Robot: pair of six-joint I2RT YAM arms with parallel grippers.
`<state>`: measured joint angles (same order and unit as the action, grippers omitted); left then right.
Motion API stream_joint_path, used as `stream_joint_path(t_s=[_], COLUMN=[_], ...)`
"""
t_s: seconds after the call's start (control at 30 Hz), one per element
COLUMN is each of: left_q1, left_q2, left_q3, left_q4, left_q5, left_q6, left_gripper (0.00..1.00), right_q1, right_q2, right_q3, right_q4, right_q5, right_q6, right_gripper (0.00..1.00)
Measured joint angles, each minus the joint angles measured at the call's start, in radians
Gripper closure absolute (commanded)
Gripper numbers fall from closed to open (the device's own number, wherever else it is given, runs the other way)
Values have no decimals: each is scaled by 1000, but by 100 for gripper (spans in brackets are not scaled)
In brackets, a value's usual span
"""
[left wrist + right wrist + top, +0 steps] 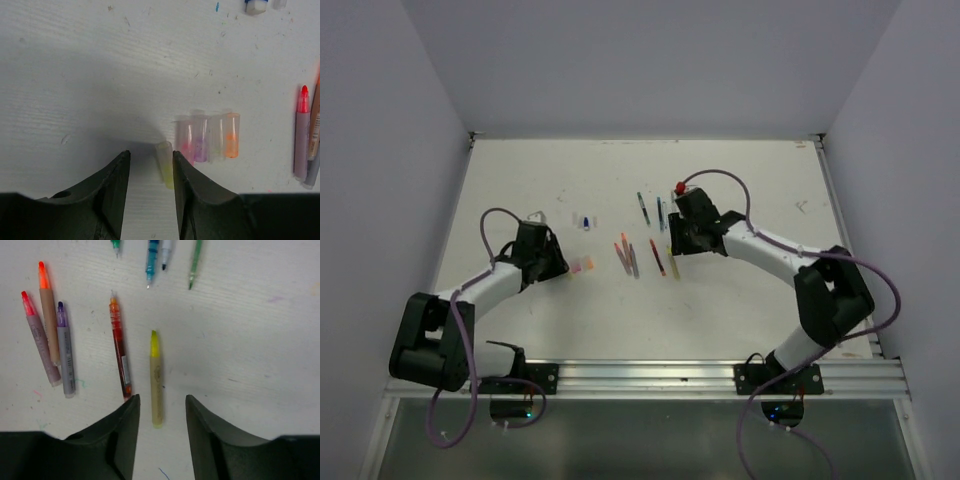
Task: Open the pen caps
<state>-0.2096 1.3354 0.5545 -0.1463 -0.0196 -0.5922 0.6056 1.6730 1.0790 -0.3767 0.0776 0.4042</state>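
Left gripper [150,159] stood low over the white table [520,180] with its jaws parted and clasping nothing. A pale yellow-green cap [165,162] lay on the table in the gap, right against the inner face of the right-hand finger [192,195] and apart from the left-hand one. Just to the right of that cap, four more clear caps lay side by side in a row: a pink cap [184,142], a purple cap [201,141], a nearly colourless cap [217,140] and an orange cap [231,136]. Farther up the table a small blue-and-white piece [256,5] was cut off by the top edge of the left wrist view.

Toward the middle of the table lay three uncapped pens close together: a pink-tipped pen [40,342], an orange-tipped pen [49,322] and a purple-tipped pen [66,355]. A red pen [120,350] lay to their right, its tip bare.

Right gripper [162,402] also hung released, jaws apart, gripping nothing. A yellow pen [156,380] lay flat on the table, its butt end between the two fingertips and touching neither, its bare tip pointing away. Beyond it four more pens lay in a loose row: a green-tipped pen [116,245], a blue pen [151,257], a white pen [165,250] and a green pen [195,260].
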Motion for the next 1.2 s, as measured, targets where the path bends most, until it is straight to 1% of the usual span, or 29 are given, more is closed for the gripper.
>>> stream_joint_path(t_s=[0.1,0.13,0.17,0.27,0.4,0.57,0.63,0.67,0.77,0.83,0.93,1.07,1.13,1.2], left_q1=[0,0,0,0,-24,-121,-169,-184,-225,-246,-270,-284,-293,-310], left_q2=[-59,-79,-97,-150,-206,-256,-267,-269,-267,-265,-265,-259,-251,-238], left_q3=[-27,-29,-29,-29,-27,-23,-18,-18,-12,-3,-2,-2,-1,9], left_q4=[-34,-48,-57,-69,-81,-100,-102,-101,-104,-102,-89,-75,-71,-77], left_q5=[-2,-2,1,5,0,-7,-6,-3,32,42,69,107,119,118], left_q6=[-8,-9,-11,-16,-18,-34,-43,-45,-51,-51,-52,-60,-63,-63], left_gripper=[55,54,54,52,48,45,44,44,44,44,44,44,44,44], right_q1=[-12,-21,-35,-111,-267,-332,-362,-375,-428,-466,-525,-618,-669,-706], right_q2=[-156,-211,-263,-378,-475,-528,-583,-616,-759,-826,-821,-727,-722,-741], right_q3=[-7,-6,-6,-10,-66,-125,-146,-157,-195,-214,-246,-348,-409,-422], right_q4=[-76,-103,-129,-222,-346,-582,-659,-686,-776,-827,-867,-848,-827,-809], right_q5=[89,117,144,189,192,234,254,264,307,330,352,332,310,299], right_q6=[39,54,70,123,212,383,451,477,568,609,648,686,711,727], right_gripper=[38,35,29,29,29,30,29,21,20,18,15,18,18,19])
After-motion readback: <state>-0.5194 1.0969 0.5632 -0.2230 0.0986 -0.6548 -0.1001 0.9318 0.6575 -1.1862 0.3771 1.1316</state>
